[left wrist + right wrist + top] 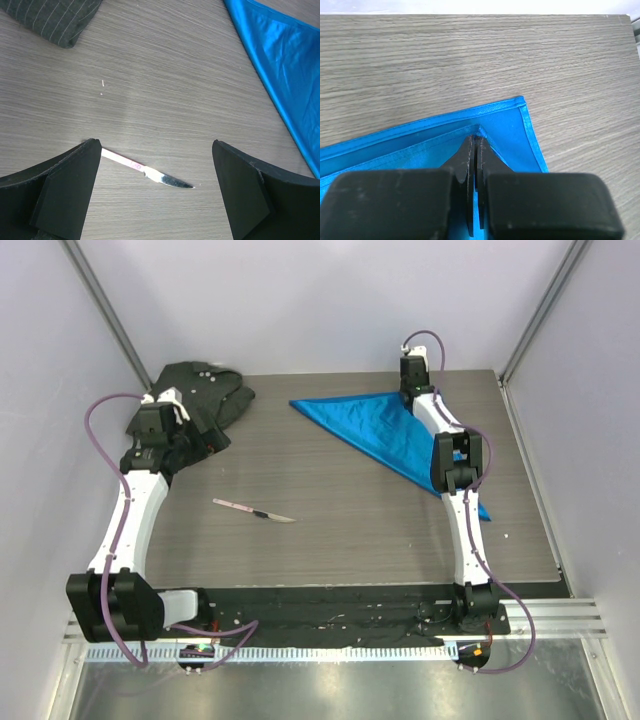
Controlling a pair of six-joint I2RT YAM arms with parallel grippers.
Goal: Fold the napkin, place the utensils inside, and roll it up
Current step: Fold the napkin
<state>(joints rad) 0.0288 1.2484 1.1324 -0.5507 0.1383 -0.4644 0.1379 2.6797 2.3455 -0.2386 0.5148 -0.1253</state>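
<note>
The bright blue napkin (372, 430) lies folded into a triangle at the back right of the table. My right gripper (412, 390) is shut on the upper layer's corner, and the right wrist view shows the napkin (510, 127) pinched between the closed fingertips (469, 150) just inside the lower layer's corner. The knife (253, 510), with a pale pink handle and a silver blade, lies loose at the middle left. My left gripper (165, 418) is open and empty above the shirt; in its wrist view the knife (147, 171) lies on the table between the spread fingers (75, 175).
A dark grey-black shirt (205, 395) lies bunched at the back left under the left arm; its corner shows in the left wrist view (55, 20). The table's far edge (470, 15) runs close behind the napkin. White walls close in the sides.
</note>
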